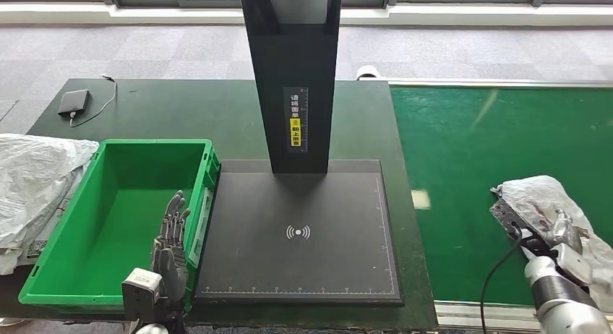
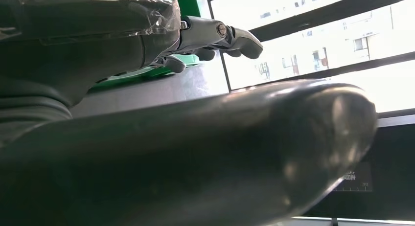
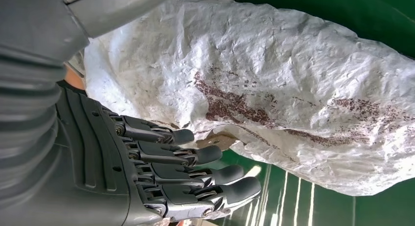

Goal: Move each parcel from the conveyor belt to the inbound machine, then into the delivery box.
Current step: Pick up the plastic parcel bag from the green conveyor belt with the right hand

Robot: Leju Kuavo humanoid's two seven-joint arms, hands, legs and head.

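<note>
A crumpled white parcel (image 1: 536,200) with reddish-brown marks lies on the green conveyor belt (image 1: 491,131) near its front edge. My right hand (image 1: 560,236) sits against the parcel's near side. In the right wrist view the parcel (image 3: 293,89) lies between the thumb and the straightened fingers (image 3: 195,155), which have not closed around it. My left hand (image 1: 170,236) hovers open over the near right corner of the green delivery box (image 1: 108,150), fingers stretched forward. The inbound machine's black platform (image 1: 318,197) lies between box and belt.
The machine's black column (image 1: 293,74) rises from the back of the platform. A white plastic bag (image 1: 32,178) lies left of the green box. A dark power bank (image 1: 74,101) with a cable sits on the table's far left corner.
</note>
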